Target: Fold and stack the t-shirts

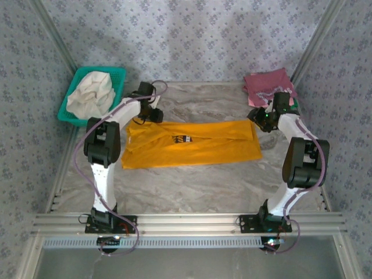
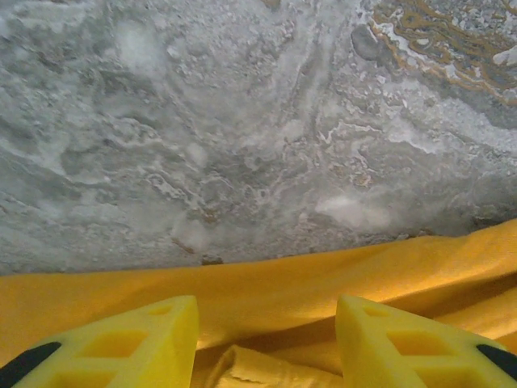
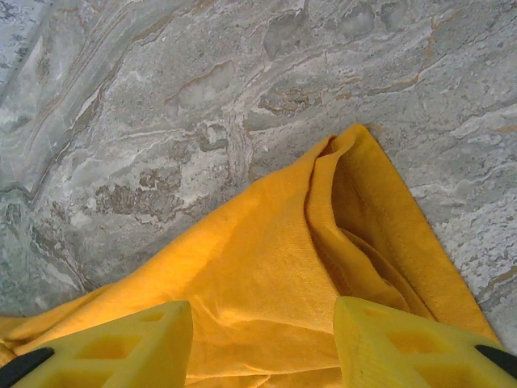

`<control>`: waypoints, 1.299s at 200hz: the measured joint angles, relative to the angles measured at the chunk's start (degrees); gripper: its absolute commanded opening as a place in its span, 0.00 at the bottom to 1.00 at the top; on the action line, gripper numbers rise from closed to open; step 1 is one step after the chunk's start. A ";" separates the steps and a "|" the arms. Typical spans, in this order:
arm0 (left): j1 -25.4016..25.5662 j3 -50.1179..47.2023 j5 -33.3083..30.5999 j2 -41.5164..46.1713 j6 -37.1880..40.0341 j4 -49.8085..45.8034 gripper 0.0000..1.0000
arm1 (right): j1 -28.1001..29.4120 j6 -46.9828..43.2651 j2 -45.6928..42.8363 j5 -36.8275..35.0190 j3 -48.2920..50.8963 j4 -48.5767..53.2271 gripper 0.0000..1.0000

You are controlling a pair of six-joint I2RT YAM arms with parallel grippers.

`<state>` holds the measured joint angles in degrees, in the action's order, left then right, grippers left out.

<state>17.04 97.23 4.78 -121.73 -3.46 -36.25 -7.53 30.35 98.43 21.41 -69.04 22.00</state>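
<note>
Yellow shirt (image 1: 192, 145) lies long-axis left-right mid-frame; left end effector (image 1: 153, 115) straddles its upper-left corner, right end effector (image 1: 260, 120) its upper-right, both half-open.

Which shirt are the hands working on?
The yellow shirt, laid out mid-table, with the left hand and right hand at its far corners. The red shirt lies aside, far right; the white cloth sits in a basket.

Teal basket (image 1: 116, 72) at far-left of marble table (image 1: 192, 186), cream cloth (image 1: 90, 93) bunched inside; patterned walls (image 1: 186, 35) around.
</note>
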 measured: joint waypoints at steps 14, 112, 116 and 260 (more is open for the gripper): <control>0.00 -0.20 0.35 -0.02 -0.02 0.02 0.47 | 0.02 0.02 0.26 -0.02 0.00 0.00 0.52; 0.02 -1.51 0.37 -2.08 -0.02 0.46 0.30 | -0.68 0.00 1.07 0.00 2.16 -1.09 0.51; 0.02 -1.51 0.31 -2.12 -0.44 0.46 0.25 | -0.85 0.00 1.07 0.00 2.62 -1.05 0.51; 2.27 -1.36 -6.14 0.20 -2.82 -3.58 0.05 | -2.08 0.02 1.18 0.44 4.07 -1.01 0.51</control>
<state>19.31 95.88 -1.37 -121.54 -6.28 -39.83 -9.61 30.37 99.61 21.85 -64.97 20.99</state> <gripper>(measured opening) 0.069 0.513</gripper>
